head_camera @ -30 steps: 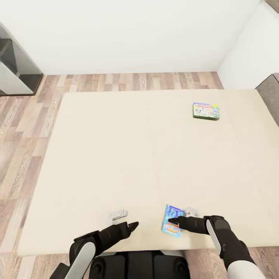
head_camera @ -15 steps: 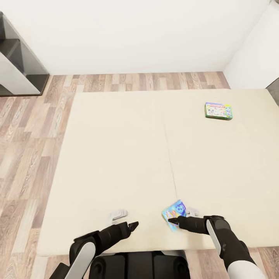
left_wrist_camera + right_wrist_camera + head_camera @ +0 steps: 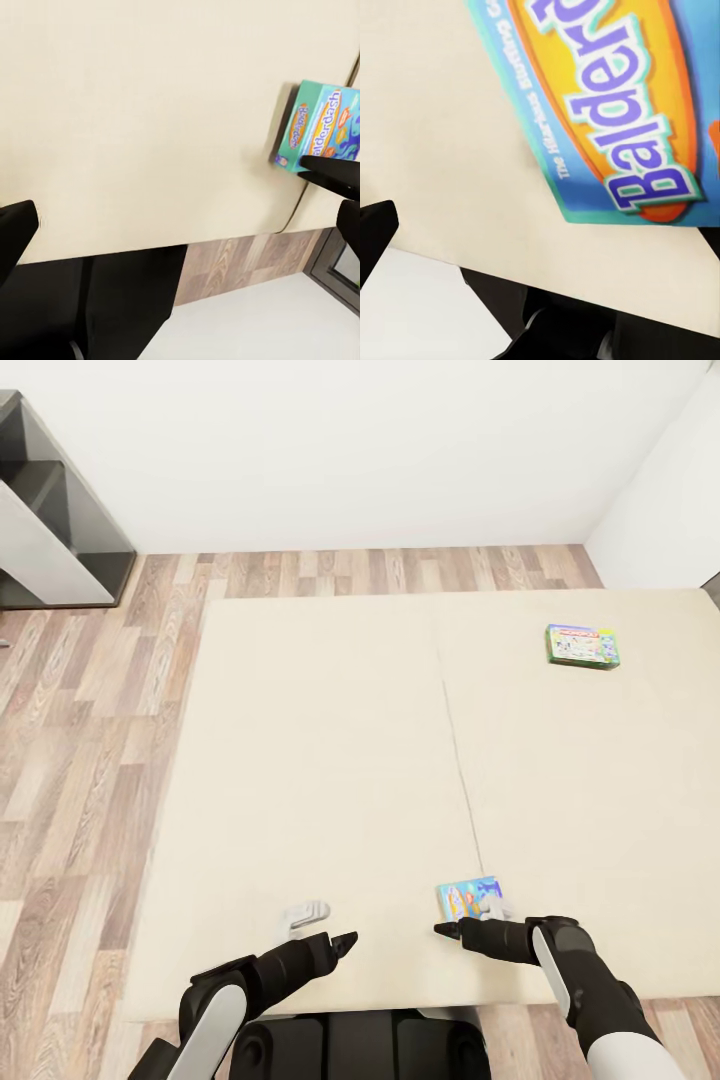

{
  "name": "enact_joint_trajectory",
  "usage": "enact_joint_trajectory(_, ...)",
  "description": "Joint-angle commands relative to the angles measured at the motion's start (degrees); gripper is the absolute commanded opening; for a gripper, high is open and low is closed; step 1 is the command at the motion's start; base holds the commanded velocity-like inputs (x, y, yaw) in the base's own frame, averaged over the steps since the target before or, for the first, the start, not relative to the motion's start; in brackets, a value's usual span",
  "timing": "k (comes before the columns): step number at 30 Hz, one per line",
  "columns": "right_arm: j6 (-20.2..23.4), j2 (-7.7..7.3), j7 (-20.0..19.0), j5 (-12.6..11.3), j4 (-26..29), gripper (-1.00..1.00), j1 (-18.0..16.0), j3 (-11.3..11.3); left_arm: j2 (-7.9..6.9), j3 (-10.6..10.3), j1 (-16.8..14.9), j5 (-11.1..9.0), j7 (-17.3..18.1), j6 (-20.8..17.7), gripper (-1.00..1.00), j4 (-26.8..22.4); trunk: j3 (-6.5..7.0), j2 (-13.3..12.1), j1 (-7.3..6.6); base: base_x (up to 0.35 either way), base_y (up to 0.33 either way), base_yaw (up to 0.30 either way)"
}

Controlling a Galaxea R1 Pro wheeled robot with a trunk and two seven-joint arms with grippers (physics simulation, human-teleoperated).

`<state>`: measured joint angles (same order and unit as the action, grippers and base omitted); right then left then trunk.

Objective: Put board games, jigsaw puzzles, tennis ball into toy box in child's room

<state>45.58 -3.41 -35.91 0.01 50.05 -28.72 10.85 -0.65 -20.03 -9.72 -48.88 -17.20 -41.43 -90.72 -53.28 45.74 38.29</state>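
Wide beige bed (image 3: 330, 760) ahead, its near edge just in front of the robot's trunk, its left edge running beside bare wood-plank floor (image 3: 90, 740) with plenty of open room. Faint seam down the mattress, right of centre. Far edge stops short of a strip of floor below the white wall (image 3: 350, 450); dark grey desk end (image 3: 50, 530) at far left.

Small blue board game (image 3: 468, 898) lying flat near the near edge, right of centre, printed "Balderdash" as read in the wrist views (image 3: 615, 112) (image 3: 319, 127). Green-edged Monopoly box (image 3: 581, 645) lying flat far to the right, well apart from the blue one, open mattress all round it.

Right gripper (image 3: 452, 930) low over the mattress just at the near side of the blue box, black fingers pointing left, tips wide apart; whether touching the box cannot be told. Left gripper (image 3: 345, 940) over bare mattress near the near edge, well left of the blue box, holding nothing; finger spacing cannot be told.
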Motion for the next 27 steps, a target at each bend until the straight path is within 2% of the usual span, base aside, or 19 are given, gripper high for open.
enact_joint_trajectory(1,0.4,0.01,-0.2,0.0,0.1,1.0,0.0,0.1,-0.05,-0.1,0.0,-0.6,-0.6,-0.1,1.0,-0.1,-0.03,0.0,0.01,0.0,0.046,0.0)
enact_joint_trajectory(19,0.5,-0.46,0.1,-0.1,0.1,1.0,-0.4,0.7,-0.05,-0.1,0.0,-0.5,-0.8,-0.1,1.0,-0.1,-0.03,0.0,0.01,0.0,0.013,0.0)
enact_joint_trajectory(27,0.5,-1.17,2.8,-0.4,0.2,1.0,-0.9,1.0,-0.05,-0.1,0.0,-0.5,-0.8,-0.1,1.0,-0.1,-0.03,0.0,0.01,0.0,0.001,0.0)
